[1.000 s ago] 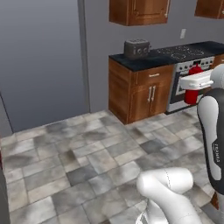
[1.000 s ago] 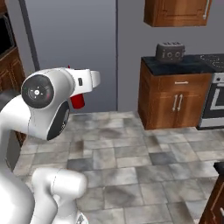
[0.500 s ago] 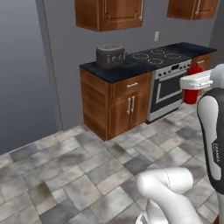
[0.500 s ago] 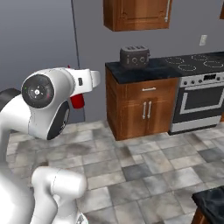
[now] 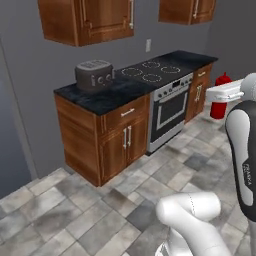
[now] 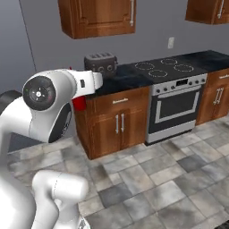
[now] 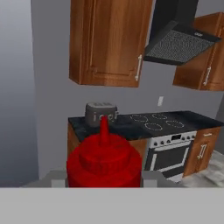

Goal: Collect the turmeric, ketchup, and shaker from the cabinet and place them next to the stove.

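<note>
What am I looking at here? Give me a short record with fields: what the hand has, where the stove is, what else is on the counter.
hand: shut on the ketchup, carried above the floor
stove: ahead, set in the dark counter
beside stove: grey toaster on the counter
above: wall cabinet, door closed
floor: grey tiles

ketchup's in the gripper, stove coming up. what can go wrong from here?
1. The ketchup rides upright in the gripper, held high on its body; a jolt while driving might tip or slip it.
2. The toaster takes up part of the counter left of the stove, so the bottle could knock it on set-down.
3. The wall cabinet hangs above that counter; a high approach may clip it.
</note>
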